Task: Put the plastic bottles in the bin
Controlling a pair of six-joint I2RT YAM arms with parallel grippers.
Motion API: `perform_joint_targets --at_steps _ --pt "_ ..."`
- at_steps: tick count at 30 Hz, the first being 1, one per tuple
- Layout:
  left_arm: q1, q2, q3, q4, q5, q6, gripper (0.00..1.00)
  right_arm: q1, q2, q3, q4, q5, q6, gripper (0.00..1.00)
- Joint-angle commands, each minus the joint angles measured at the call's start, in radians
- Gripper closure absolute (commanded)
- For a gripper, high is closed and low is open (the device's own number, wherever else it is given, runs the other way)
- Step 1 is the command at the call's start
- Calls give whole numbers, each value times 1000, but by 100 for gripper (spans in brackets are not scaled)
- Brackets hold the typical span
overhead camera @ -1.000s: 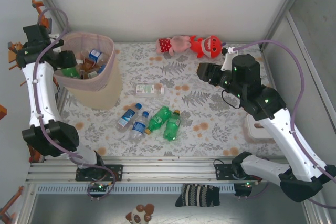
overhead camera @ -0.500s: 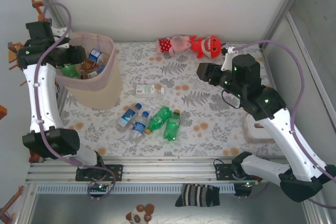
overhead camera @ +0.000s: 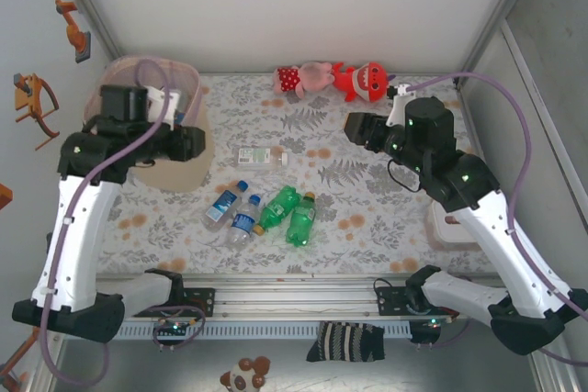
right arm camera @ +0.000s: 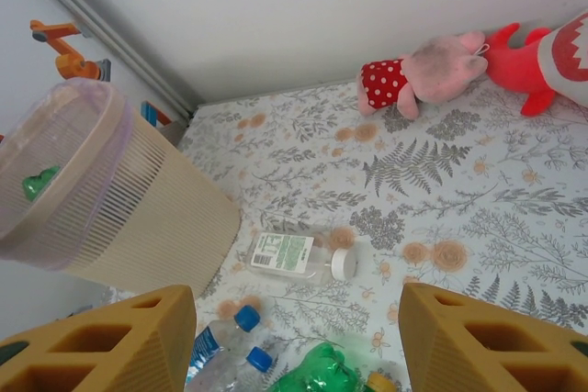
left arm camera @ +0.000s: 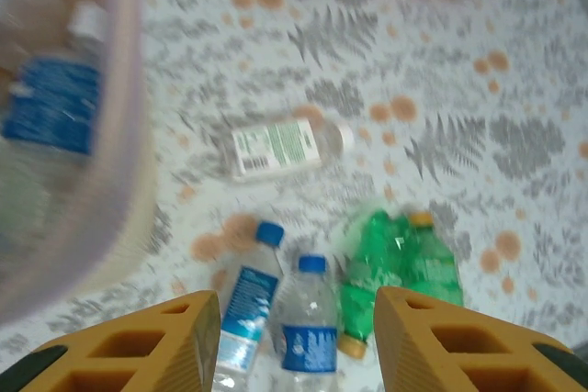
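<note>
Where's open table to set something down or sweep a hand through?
Free: the far strip between the bin and the pink plush; the cloth right of the green bottles, up to the right arm. Crowded: near centre, two blue-label bottles beside the green pair, a clear bottle just behind them.

My arms: white shells, black joints, purple cables looping off them, chunky mustard-yellow claw fingers with cutouts.

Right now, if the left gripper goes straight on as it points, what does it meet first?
Most likely the blue-capped clear bottle beside the green bottles, centred ahead of the left gripper in its wrist view. Nothing seems to stand between them, but depth is hard to judge.
</note>
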Motion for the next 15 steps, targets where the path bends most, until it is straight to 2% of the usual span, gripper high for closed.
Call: perform_joint_targets --at_steps 1,5,10,13,15 --pt "-47 -22 -109 -27 -97 -73 54 3 -28 -8 10 5 -7 41" --pt "-61 -87 -293 22 -159 -131 54 4 -28 -13 5 1 -8 41" --pt "-49 -242 -546 209 -289 -268 53 3 -28 -17 9 -3 -3 41" --pt "34 -328 -670 308 -274 -327 53 4 -30 -19 11 -4 -1 41" --pt "141 -366 -719 343 -211 -334 54 3 -35 -19 7 -2 0 41"
